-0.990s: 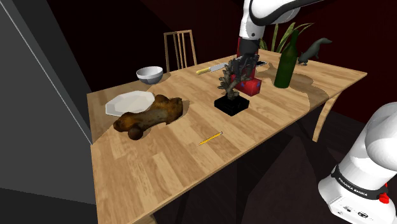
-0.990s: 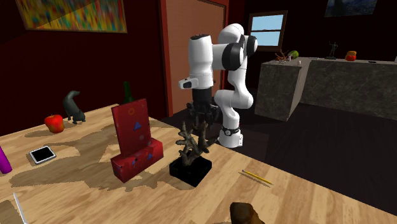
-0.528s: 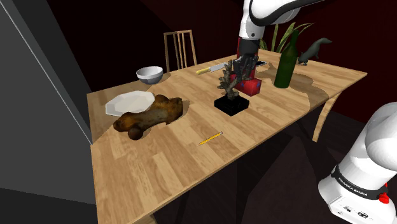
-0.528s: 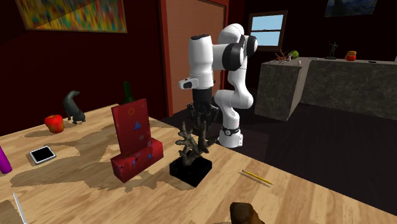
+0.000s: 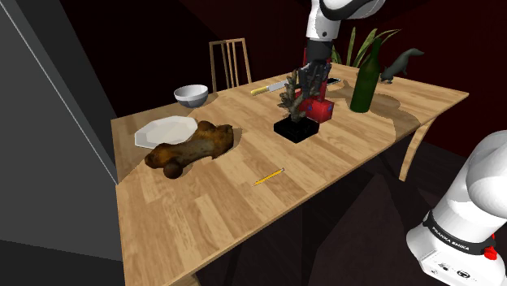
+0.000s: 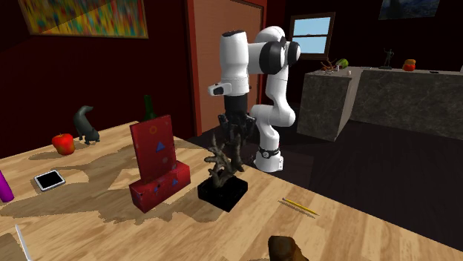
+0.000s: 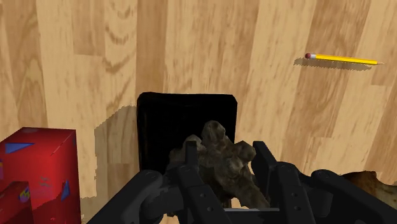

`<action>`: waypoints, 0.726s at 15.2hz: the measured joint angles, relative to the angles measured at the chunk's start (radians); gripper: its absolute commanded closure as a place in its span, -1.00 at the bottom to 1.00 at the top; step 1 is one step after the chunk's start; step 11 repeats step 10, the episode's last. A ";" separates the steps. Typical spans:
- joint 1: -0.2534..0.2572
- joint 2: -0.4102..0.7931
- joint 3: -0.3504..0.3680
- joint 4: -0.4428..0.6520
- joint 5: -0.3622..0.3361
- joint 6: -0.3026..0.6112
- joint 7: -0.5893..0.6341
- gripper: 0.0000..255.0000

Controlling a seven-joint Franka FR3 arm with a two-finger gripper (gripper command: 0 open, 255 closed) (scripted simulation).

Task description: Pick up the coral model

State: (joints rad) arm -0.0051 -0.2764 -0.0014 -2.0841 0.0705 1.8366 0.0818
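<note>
One coral model [image 6: 220, 164] — long axis vertical.

A red box [image 5: 320, 109] stands just beside the coral model [image 5: 291, 104]; tabletop [image 5: 325, 156] toward the pencil [image 5: 269, 176] lies open.

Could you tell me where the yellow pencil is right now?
In the shoulder view the pencil lies on the table, nearer the camera than the coral model, right of the brown lump.

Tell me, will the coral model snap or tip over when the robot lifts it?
Probably stiff: the coral model looks unbent where the gripper clasps it. Its thin, knobbly branches might still snap if squeezed hard. The broad black base probably makes it bottom-heavy, so it should hang upright rather than tip.
</note>
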 measured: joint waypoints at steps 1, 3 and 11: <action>-0.001 -0.001 -0.001 0.011 0.000 -0.012 -0.001 1.00; -0.001 -0.006 -0.002 0.033 -0.001 -0.039 0.000 1.00; -0.001 0.005 -0.002 0.132 -0.002 -0.128 0.006 1.00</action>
